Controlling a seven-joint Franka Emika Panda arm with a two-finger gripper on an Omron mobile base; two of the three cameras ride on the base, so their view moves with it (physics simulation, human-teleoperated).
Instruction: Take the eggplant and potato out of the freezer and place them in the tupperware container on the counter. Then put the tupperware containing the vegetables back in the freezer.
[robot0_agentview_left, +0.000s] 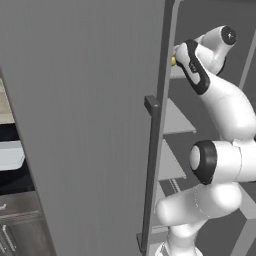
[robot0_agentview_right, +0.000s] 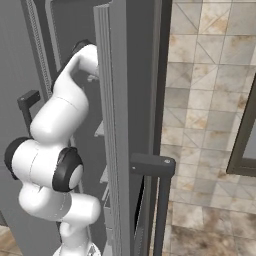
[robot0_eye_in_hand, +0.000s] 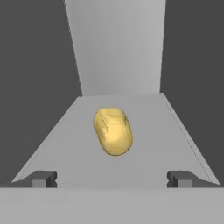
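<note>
Right now your gripper (robot0_eye_in_hand: 112, 178) stands wide open and holds nothing; in the hand view its two dark fingertips (robot0_eye_in_hand: 42, 178) sit far apart, one to each side of the potato (robot0_eye_in_hand: 113, 131). The potato lies alone on a pale grey shelf (robot0_eye_in_hand: 148, 153) inside the freezer (robot0_agentview_left: 90, 125), between the fingertips' lines and beyond them, not touching either. Behind the potato the shelf meets the freezer's lighter back wall, with dark side walls to either side.

Your left base view adds what the hand view cannot: the ribbed freezer door (robot0_agentview_left: 85, 150) swung open, its dark bar handle (robot0_agentview_left: 151, 170) running down the edge, and the white arm reaching past that edge into the compartment. A small yellow speck of the potato (robot0_agentview_left: 173, 61) peeks out just beside the door edge near the wrist. Left of the door, you can make out the pale tupperware container (robot0_agentview_left: 11, 154) resting on the dark counter (robot0_agentview_left: 12, 180).

Your right base view shows the arm going in behind a second ribbed door, with a tiled wall (robot0_agentview_right: 210, 100) to the door's right.
</note>
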